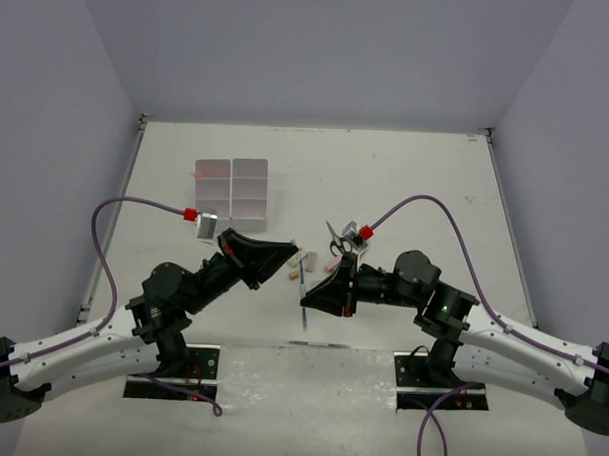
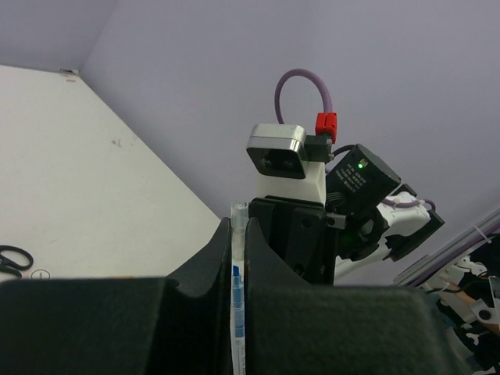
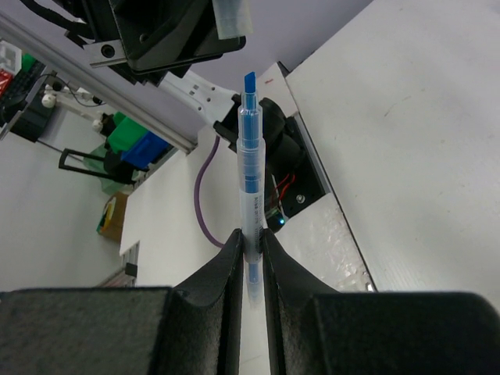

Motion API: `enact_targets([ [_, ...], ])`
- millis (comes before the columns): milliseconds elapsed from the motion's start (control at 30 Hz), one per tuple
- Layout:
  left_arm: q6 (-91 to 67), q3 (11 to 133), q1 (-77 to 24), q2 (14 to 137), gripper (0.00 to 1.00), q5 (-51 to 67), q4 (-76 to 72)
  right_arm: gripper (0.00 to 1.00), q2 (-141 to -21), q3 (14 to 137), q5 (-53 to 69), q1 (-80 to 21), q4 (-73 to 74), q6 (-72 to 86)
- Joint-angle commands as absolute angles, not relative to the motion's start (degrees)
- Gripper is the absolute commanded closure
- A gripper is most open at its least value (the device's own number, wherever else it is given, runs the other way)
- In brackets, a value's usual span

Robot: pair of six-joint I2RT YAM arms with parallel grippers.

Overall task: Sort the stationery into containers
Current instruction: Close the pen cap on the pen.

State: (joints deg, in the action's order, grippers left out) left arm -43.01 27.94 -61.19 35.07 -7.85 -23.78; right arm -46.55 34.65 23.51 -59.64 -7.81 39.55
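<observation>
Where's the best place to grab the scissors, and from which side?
Probably the black handle loops, from straight above: the scissors lie flat on the table, blades toward the far edge, and the right wrist camera crowds their right side.

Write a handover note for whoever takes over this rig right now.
Left end effector: shut on a clear cap.
Right end effector: shut on the blue pen, tip bare.
Scissors lie on the table, outside the tray.
Done: something pink-red shows in the tray's far-left compartment; the other compartments look white.
Left: probably recap and place the pen, then the scissors and remaining items.
</observation>
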Motion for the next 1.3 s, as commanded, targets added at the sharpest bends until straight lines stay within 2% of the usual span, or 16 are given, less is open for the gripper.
enact_targets([
  [0, -43.16, 27.33, -61.26, 35.68, 1.00, -6.42, -27.16, 1.00, -46.93, 37.35, 22.33, -59.94, -7.12, 38.14],
  [433, -42.74, 25.90, -61.24, 34.48, 1.00, -7.61, -26.97, 1.00, -47.24, 39.01, 22.13, -59.87, -5.44, 37.31],
  [1267, -42.85, 27.40, -61.26, 38.09, 1.00, -1.37, -25.25, 1.00, -47.33, 44.32, 18.10, -59.85, 2.29, 32.76],
])
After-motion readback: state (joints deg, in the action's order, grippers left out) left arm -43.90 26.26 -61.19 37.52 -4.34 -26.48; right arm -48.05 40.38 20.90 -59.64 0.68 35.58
